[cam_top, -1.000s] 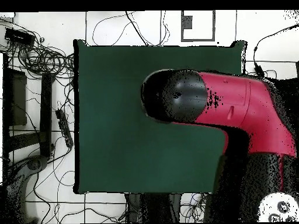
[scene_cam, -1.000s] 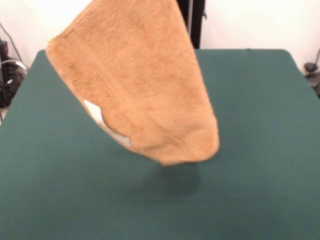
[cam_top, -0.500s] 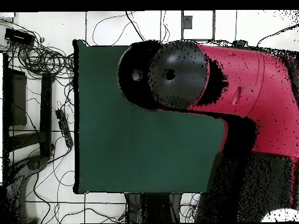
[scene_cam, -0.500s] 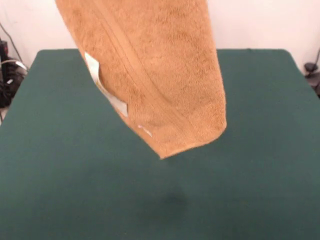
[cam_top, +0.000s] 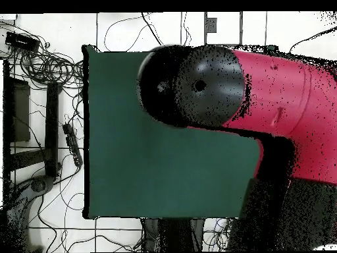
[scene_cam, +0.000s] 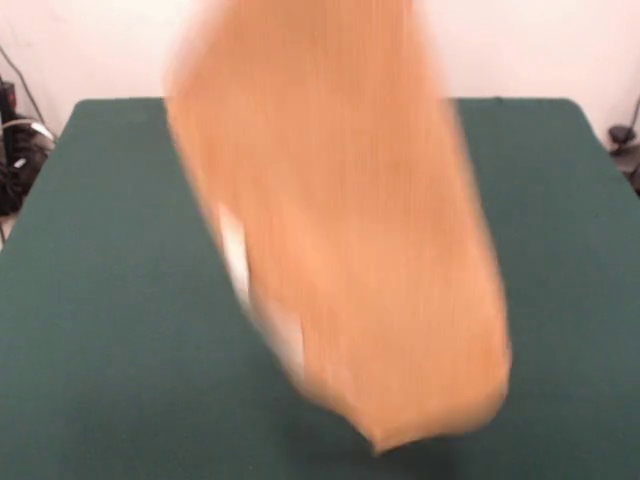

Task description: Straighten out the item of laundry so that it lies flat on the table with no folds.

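Note:
The orange-tan towel hangs in the air over the dark green table. It comes down from above the top edge of the front view and is blurred with motion. Its lower end is near the table's front, low in the picture. Its white care tag shows on the left edge. My gripper is above the front view's top edge. In the overhead view my red and black arm covers the far right part of the table and hides both gripper and towel.
Cables and black gear lie on the floor beside the table's left edge in the overhead view. In the front view, dark equipment stands off the table's left side and a small black object off its right.
The towel has swung lower and toward the front right, and its bottom end has dropped from mid picture to near the bottom edge. The arm has shifted slightly in the overhead view.

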Robot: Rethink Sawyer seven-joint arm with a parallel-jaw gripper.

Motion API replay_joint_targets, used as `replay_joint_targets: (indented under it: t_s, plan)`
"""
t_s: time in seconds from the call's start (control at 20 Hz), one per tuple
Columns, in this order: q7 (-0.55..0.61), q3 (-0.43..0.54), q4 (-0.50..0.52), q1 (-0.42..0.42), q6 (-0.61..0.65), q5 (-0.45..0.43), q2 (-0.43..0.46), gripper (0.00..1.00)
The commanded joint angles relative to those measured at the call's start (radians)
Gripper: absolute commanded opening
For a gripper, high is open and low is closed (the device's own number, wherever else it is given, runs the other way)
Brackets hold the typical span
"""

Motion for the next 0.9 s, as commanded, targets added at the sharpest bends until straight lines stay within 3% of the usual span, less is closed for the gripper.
replay_joint_targets:
  t_s: [0.05,0.55,0.9]
  plan:
    - [0.249,-0.030,0.252,0.013,-0.237,0.040,0.001,1.00]
    - [0.199,-0.043,0.327,0.010,-0.312,0.119,0.002,1.00]
    - [0.188,-0.058,0.381,-0.001,-0.411,0.116,0.065,1.00]
